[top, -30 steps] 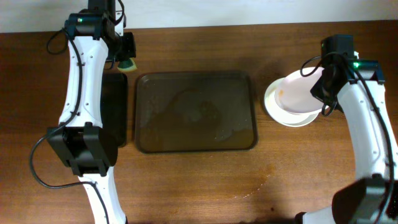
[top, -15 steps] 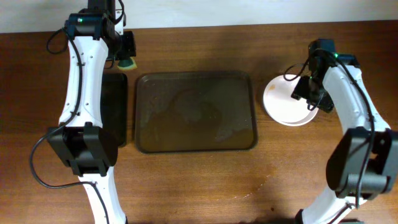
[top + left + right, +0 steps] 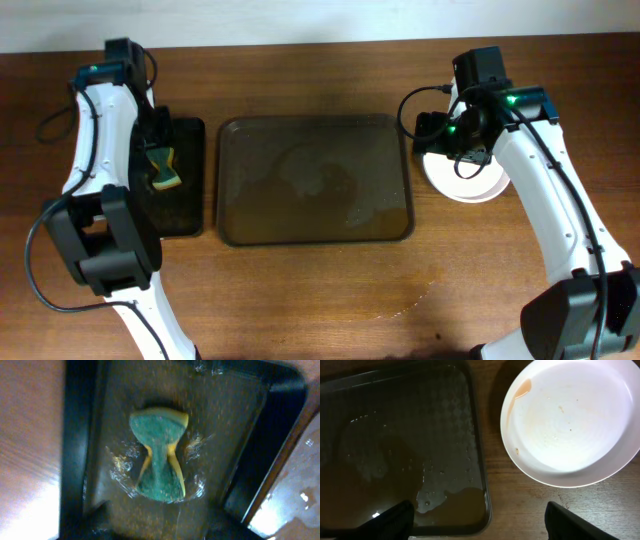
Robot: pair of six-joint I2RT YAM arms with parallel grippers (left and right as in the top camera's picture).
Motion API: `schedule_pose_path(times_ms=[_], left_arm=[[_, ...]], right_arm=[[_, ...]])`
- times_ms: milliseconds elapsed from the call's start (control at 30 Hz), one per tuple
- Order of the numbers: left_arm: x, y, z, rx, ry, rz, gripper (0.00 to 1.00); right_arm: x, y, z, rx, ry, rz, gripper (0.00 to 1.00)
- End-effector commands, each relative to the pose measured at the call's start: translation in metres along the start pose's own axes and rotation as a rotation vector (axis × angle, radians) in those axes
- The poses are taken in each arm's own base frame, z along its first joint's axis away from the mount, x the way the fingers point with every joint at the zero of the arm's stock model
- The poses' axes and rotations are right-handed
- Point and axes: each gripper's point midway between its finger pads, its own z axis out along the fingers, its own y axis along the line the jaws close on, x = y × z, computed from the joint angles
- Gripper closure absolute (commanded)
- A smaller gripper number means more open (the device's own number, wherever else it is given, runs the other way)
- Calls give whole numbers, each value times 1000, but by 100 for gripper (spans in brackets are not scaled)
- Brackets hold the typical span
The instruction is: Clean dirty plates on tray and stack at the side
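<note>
The dark brown tray (image 3: 315, 225) lies in the middle of the table, wet, with no plate on it; its puddled corner (image 3: 479, 460) shows in the right wrist view. White plates (image 3: 470, 185) sit stacked on the table right of the tray. The top plate (image 3: 572, 420) has an orange-brown smear near its rim. My right gripper (image 3: 435, 135) hovers between tray and plates, open (image 3: 480, 527), holding nothing. My left gripper (image 3: 158, 150) is open (image 3: 160, 527) above a green and yellow sponge (image 3: 160, 455), which lies free.
The sponge (image 3: 165, 172) rests on a narrow black tray (image 3: 185, 215) left of the brown tray, with water beads around it. A wet streak marks the wood near the front (image 3: 420, 295). Both arms' bases stand at the near edge.
My left arm came forward from the back of the table and let the sponge go on the black tray. My right gripper set the tilted plate onto the stack, opened and moved left.
</note>
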Motion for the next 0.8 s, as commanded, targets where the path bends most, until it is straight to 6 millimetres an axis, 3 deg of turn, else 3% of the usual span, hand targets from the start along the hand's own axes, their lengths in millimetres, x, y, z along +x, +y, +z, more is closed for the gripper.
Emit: schedule_pose_path(times_ms=[0, 33, 133, 167, 233, 333, 400, 500, 600, 667, 700, 767], left_arm=[[-6, -6, -10, 53, -39, -10, 1], [-9, -9, -17, 72, -58, -11, 1], [-26, -44, -87, 224, -233, 38, 1], [-29, -76, -123, 339, -328, 89, 1], [-26, -108, -149, 382, -394, 158, 1], [-14, -148, -156, 426, -396, 230, 1], [-6, -165, -159, 435, -392, 266, 1], [-1, -175, -162, 443, -391, 289, 1], [-1, -174, -162, 443, -391, 288, 1], [-1, -174, -162, 443, -391, 288, 1], [-1, -174, -162, 443, -391, 288, 1], [-1, -174, -162, 443, -391, 288, 1]], right_arm=[[-3, 3, -5, -5, -15, -18, 16], [-3, 3, -5, -5, -15, -21, 16], [-2, 3, -10, -6, -23, -22, 17], [-6, 0, -27, 12, -75, -24, 17], [-8, -2, -66, 12, -180, -35, 16], [6, -4, -141, -23, -360, -60, 14], [22, -6, -191, -63, -490, -63, 2], [41, -8, -234, -103, -610, -66, 2], [60, -14, -239, -98, -592, -66, 2], [73, -33, -233, -8, -549, -28, 2], [72, -42, -237, 32, -575, 19, 2], [49, -50, -256, 58, -765, 52, 2]])
